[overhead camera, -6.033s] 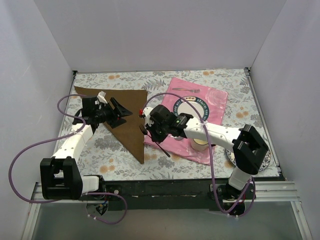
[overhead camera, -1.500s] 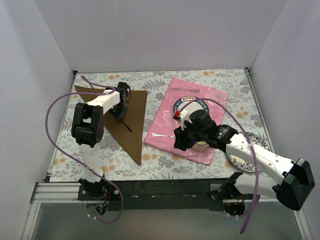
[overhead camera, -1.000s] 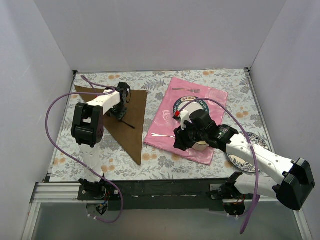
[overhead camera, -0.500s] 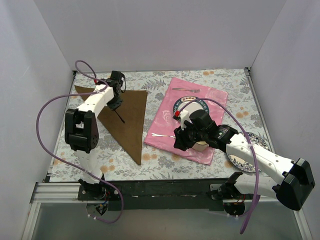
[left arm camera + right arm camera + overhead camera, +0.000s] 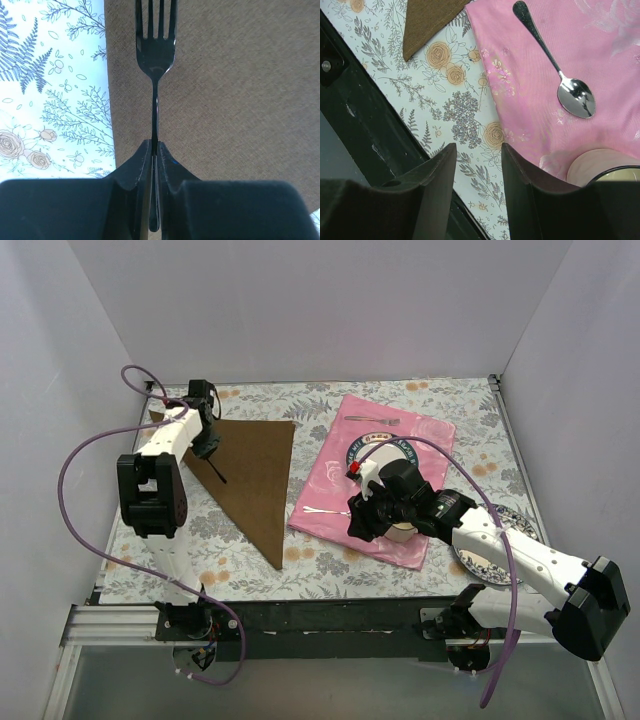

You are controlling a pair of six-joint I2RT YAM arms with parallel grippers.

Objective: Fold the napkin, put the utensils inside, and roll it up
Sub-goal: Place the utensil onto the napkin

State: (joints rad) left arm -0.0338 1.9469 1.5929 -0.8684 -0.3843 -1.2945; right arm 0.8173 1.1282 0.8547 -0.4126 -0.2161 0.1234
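The only writing is lettering round the rim of the plate [image 5: 390, 437] on the pink cloth [image 5: 430, 435], too small to read. One brown napkin [image 5: 255, 475], a triangle, lies on the bench [image 5: 330, 565]. There are two forks and one spoon. The left fingers [image 5: 137, 167] are clamped on one fork [image 5: 155, 45] by its handle, over the napkin's left edge. The second fork [image 5: 372, 420] and the spoon [image 5: 555, 65] lie on the pink cloth. The right fingers [image 5: 437, 175] stand apart, empty, over that cloth's near edge.

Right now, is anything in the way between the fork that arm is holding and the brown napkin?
Nothing visible is in the way. The left gripper is shut on the handle of the fork, and the tines point out over the bare brown napkin, with only cloth beneath them.
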